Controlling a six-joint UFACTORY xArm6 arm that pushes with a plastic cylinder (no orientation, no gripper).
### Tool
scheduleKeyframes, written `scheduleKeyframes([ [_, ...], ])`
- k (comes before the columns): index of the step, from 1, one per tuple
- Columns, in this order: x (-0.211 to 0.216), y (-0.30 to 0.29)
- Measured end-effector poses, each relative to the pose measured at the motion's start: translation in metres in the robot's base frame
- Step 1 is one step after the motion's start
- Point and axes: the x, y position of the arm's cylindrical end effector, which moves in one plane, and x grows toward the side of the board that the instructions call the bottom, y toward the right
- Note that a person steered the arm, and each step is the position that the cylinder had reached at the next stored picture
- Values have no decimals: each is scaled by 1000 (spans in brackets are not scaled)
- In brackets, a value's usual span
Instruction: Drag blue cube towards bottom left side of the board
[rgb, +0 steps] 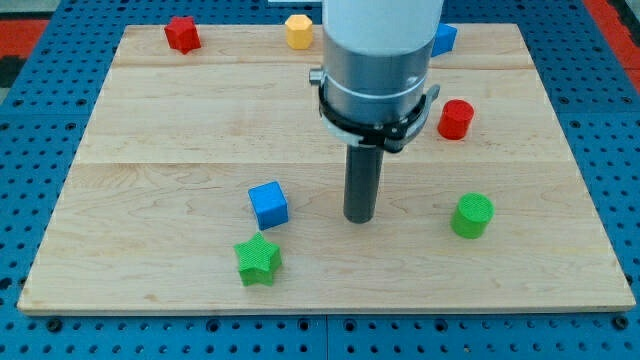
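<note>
A red star block sits by the top edge of the light wooden table, at the view's left. The blue cube is low and left of the middle, just above a green star block that is near the bottom edge. To the cube's left the table is bare wood. My tip stands to the cube's right, apart from it. There is no claw here, only the dark rod. A yellow block is at the top. A red round block and a green round block are at the right.
</note>
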Motion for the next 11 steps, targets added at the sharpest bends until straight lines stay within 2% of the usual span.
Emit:
scheduleKeyframes([
  [2,-2,15],
  [4,-3,-21],
  [5,-2,-52],
  [6,2,-119],
  [8,5,-172],
  [9,5,-176],
  [11,-21,-189],
])
